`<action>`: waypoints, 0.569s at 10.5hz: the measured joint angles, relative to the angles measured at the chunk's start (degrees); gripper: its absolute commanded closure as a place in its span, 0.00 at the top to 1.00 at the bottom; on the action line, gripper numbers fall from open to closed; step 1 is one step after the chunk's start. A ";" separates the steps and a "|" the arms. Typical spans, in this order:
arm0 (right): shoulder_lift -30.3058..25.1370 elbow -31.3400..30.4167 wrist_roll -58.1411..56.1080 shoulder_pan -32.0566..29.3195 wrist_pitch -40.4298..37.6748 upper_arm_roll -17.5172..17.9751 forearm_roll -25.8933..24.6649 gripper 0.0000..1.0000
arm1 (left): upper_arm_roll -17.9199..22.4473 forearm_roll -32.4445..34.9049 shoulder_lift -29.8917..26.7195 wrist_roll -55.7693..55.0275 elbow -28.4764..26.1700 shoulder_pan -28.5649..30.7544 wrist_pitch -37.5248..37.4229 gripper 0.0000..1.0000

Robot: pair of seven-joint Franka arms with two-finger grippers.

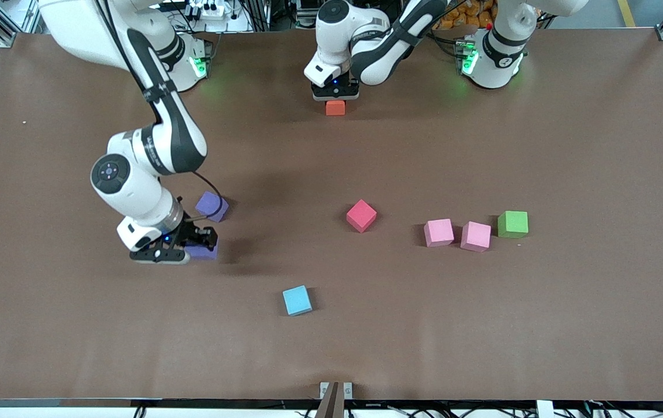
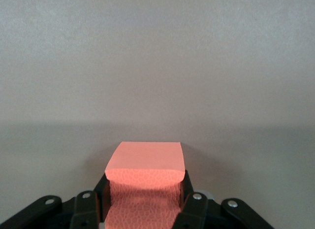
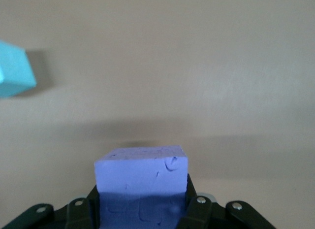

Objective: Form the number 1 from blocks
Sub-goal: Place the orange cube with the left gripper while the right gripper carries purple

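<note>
Clock read on the front view with the red block at the centre, 12 toward the arms' bases.

1. Orange block (image 1: 335, 108) – a cube, so no long axis; faces square to the tabletop (image 1: 569, 145) edges. At 12 o'clock, close to the bases. Clamped on two opposite sides by the left hand (image 1: 335, 96), which comes down on it from above, fingers narrowed onto the foam. Whether the block's underside touches the tabletop cannot be told.
2. Held purple block (image 1: 205, 251) – faces roughly square to the hand. At about 8 o'clock, lifted clear of the tabletop. Pinched between the fingers of the right hand (image 1: 192, 247), which are drawn in against its sides.
3. Loose purple block (image 1: 212, 206) – at 9 o'clock, turned so a corner points toward 6. On the tabletop just at 12 of the held one, apart from it.
4. Red block (image 1: 361, 215) – mid-tabletop, turned to a diamond, one corner toward 6.
5. First pink block (image 1: 439, 232) and second pink block (image 1: 476, 236) – at about 3 o'clock, side by side, a narrow gap between them, each slightly turned.
6. Green cube (image 1: 512, 224) – at 3 o'clock, just beside the second pink block, toward the left arm's side of the tabletop.
7. Light-blue cube (image 1: 297, 300) – at 7 o'clock, alone, slightly turned.
</note>
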 measured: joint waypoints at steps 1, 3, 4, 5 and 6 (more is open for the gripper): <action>-2.77 -3.41 1.60 1.66 -0.26 0.08 0.00 0.51 | 0.94 0.00 0.08 0.40 0.44 -0.18 0.00 0.00; -7.27 -8.45 4.50 5.23 -1.44 0.24 0.00 0.51 | 2.68 0.00 0.37 1.81 1.10 -0.22 0.11 0.33; -9.01 -10.26 6.14 6.84 -1.74 0.30 0.00 0.51 | 3.24 0.00 0.63 2.25 1.31 -0.26 0.22 0.99; -10.47 -11.61 7.75 8.21 -2.18 0.34 0.00 0.51 | 3.72 0.00 0.82 2.49 1.50 -0.28 0.30 1.00; -11.63 -12.64 9.04 9.21 -2.60 0.37 0.00 0.50 | 4.25 0.00 1.01 2.58 1.75 -0.31 0.36 1.00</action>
